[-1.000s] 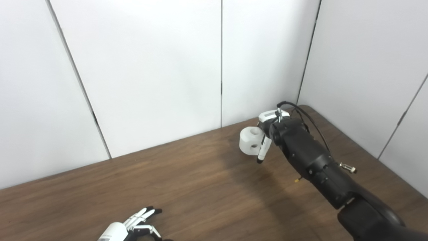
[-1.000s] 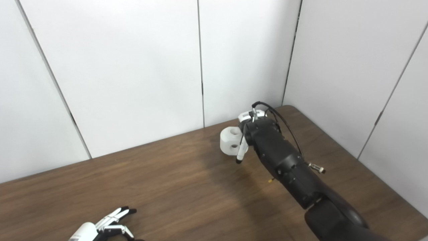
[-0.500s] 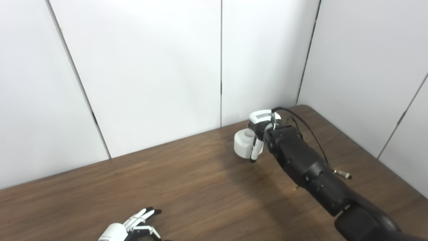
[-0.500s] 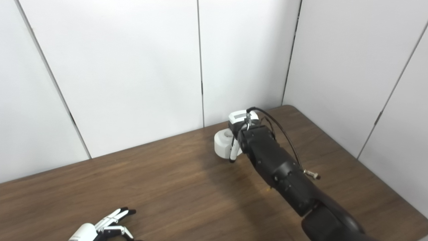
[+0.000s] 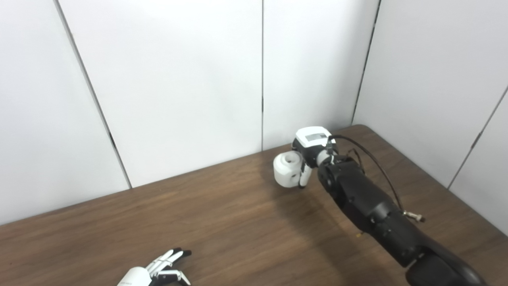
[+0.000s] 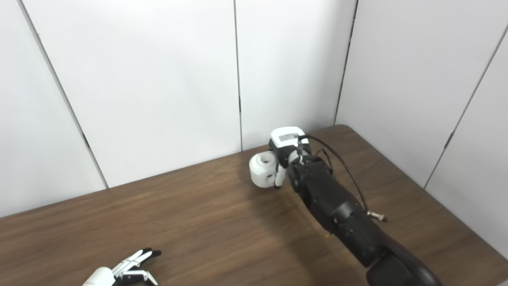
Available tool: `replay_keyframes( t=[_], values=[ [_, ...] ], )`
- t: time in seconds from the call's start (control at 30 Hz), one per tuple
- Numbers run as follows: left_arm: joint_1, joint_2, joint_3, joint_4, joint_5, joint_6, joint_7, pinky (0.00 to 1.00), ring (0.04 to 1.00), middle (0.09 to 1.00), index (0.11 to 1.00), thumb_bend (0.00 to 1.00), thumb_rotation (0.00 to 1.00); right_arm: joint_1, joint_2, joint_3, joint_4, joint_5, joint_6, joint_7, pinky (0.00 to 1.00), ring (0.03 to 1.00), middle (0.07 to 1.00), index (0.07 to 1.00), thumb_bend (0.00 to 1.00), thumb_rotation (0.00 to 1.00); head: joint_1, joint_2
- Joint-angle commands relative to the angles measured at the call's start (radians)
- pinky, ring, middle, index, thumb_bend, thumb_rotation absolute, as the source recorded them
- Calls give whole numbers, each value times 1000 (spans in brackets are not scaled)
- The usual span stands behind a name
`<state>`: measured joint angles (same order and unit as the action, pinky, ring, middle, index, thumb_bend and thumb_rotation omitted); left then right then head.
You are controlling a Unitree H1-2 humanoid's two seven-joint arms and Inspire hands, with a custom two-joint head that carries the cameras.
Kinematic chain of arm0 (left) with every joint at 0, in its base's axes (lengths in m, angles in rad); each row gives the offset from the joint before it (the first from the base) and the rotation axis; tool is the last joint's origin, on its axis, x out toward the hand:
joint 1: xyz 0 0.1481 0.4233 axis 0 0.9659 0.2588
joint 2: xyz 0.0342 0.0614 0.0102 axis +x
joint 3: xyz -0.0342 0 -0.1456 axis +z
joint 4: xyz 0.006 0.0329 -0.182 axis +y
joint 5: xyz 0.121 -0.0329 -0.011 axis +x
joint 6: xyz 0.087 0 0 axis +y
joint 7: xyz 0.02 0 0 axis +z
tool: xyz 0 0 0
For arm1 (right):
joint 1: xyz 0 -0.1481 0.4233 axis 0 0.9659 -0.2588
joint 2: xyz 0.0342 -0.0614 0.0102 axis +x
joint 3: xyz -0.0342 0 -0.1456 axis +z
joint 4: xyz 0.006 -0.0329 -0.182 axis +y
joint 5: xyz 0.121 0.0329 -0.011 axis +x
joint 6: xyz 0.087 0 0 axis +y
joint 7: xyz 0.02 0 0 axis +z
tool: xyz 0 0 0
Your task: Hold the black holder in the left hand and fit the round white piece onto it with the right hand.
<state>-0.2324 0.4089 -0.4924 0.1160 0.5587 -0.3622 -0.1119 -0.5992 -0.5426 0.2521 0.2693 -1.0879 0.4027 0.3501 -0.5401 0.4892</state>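
Observation:
The round white piece is a short cylinder with a hole in its top and a small hole in its side. My right hand is shut on it and holds it above the far middle of the brown table. It also shows in the right eye view, with the right hand behind it. My left hand lies low at the near left edge of the table, fingers apart and holding nothing. No black holder shows in either view.
White wall panels stand close behind the table and along its right side. The table's far right corner is rounded. A black cable loops over my right wrist.
My right hand has carried the white piece left and a little toward me, and turned it. My left hand has sunk slightly toward the bottom edge.

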Motion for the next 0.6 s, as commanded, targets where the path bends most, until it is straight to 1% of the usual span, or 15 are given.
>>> replay_keyframes(
  t=[0.0,0.03,0.07,0.1,0.13,0.17,0.2,0.27,0.3,0.37,0.4,0.47,0.5,0.57],
  values=[
    [59,35,-37,18,42,46,-109,888,963,931,488,522,59,-29,-36,-23,-59,11,-8,-50,806,740,668,482,524,142,15,7],
    [61,33,-36,18,44,40,-100,880,960,929,488,522,59,-22,-38,-29,-75,19,-8,-53,798,735,665,482,524,142,25,12],
    [64,31,-35,11,45,40,-96,857,947,921,488,522,58,-14,-41,-36,-94,28,-10,-57,792,733,667,482,524,142,55,21],
    [66,30,-34,7,47,40,-94,848,942,919,488,522,58,-8,-44,-39,-107,34,-11,-59,785,733,670,481,524,143,55,21],
    [69,29,-34,-3,47,46,-98,844,939,917,488,522,58,3,-44,-49,-133,45,-11,-61,781,733,671,481,524,143,95,32],
    [71,27,-33,-14,49,57,-102,841,938,917,488,522,57,15,-44,-57,-164,57,-13,-62,774,736,675,481,524,144,117,38],
    [73,26,-33,-21,50,64,-105,837,937,916,488,523,57,23,-45,-63,-185,65,-14,-62,770,738,675,480,524,144,117,38],
    [78,21,-35,-44,64,88,-109,828,933,912,488,523,56,56,-45,-78,-272,81,-19,-52,764,740,674,480,525,144,183,56],
    [79,19,-35,-52,69,96,-110,820,929,909,488,523,56,67,-46,-83,-300,87,-21,-47,762,740,674,480,525,144,183,56],
    [82,9,-38,-63,84,120,-115,823,931,913,488,523,57,102,-48,-98,-394,117,-26,-23,762,738,672,480,525,143,254,70],
    [83,5,-40,-66,90,128,-115,821,930,916,488,523,57,114,-50,-103,-426,126,-27,-14,762,737,671,480,525,143,262,72],
    [85,-4,-42,-73,99,143,-117,818,929,919,488,524,58,137,-53,-114,-489,146,-24,11,765,738,670,479,525,143,323,88],
    [86,-10,-42,-72,102,149,-115,819,932,922,488,524,58,149,-52,-119,-525,155,-21,24,763,739,672,478,525,143,332,90],
    [86,-25,-44,-72,116,174,-120,831,941,930,489,524,59,175,-51,-134,-597,182,-20,52,744,738,673,478,525,141,411,118]
  ],
)
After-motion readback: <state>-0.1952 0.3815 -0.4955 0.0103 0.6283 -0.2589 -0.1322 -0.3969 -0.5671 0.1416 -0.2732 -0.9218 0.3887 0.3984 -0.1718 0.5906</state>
